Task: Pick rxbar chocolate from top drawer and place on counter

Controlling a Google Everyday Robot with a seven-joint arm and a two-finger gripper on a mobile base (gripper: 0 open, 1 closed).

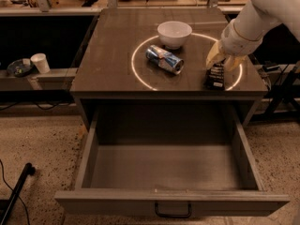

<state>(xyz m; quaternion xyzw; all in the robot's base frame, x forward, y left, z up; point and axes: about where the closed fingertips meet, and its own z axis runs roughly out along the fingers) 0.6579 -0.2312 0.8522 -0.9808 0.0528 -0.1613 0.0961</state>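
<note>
Letting go of the chocolate bar's (215,77) top end, the gripper (221,65) leaves it on the counter (112,64) at right, above the open drawer (164,168).

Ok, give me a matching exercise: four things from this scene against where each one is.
1 rxbar chocolate
2 white bowl
3 crushed can
4 paper cup

A lying on its side, mid counter
B being let go by the pincer, at the counter's right edge
C on the low ledge, far left
D upright near the counter's back

Pairs: 1-B, 2-D, 3-A, 4-C
</note>
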